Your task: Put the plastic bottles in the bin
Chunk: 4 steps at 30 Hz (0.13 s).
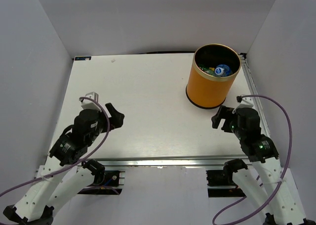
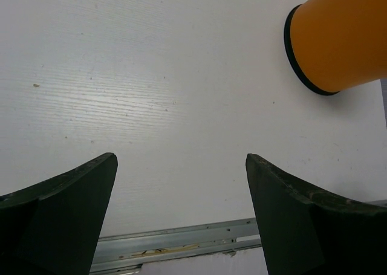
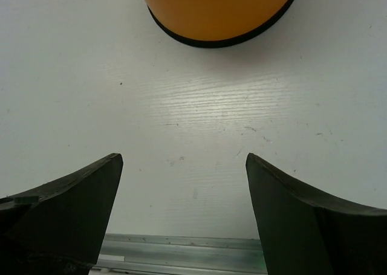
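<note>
The orange bin (image 1: 210, 84) stands upright at the back right of the white table. Inside it I see plastic bottles (image 1: 221, 70), one with a blue label and a green one beside it. No bottle shows on the table. My left gripper (image 1: 116, 117) is open and empty over the left part of the table, far from the bin. My right gripper (image 1: 220, 117) is open and empty just in front of the bin. The bin's orange wall also shows in the left wrist view (image 2: 344, 39) and in the right wrist view (image 3: 217, 9).
The table's metal front rail (image 1: 163, 161) runs along the near edge. White walls enclose the table on the left, back and right. A small white bracket (image 1: 91, 96) sits on the left arm.
</note>
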{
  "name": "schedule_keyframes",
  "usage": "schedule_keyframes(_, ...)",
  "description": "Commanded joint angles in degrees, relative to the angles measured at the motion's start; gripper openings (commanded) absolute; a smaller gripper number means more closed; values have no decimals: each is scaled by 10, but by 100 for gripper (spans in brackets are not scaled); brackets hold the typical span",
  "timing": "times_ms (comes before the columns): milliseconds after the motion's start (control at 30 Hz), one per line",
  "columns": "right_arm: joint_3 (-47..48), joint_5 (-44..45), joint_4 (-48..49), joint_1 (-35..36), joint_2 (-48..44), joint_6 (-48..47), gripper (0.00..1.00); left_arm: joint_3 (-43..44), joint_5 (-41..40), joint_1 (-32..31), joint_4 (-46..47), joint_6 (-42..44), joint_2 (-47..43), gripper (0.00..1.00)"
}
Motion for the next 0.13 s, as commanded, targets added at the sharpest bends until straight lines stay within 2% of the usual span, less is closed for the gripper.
schedule_keyframes(0, -3, 16, 34, -1, -39, 16, 89, -8, -19, -1, 7, -1, -13, 98)
schedule_keyframes(100, 1, 23, 26, 0, -44, 16, 90, -17, -20, -1, 10, -2, -16, 98)
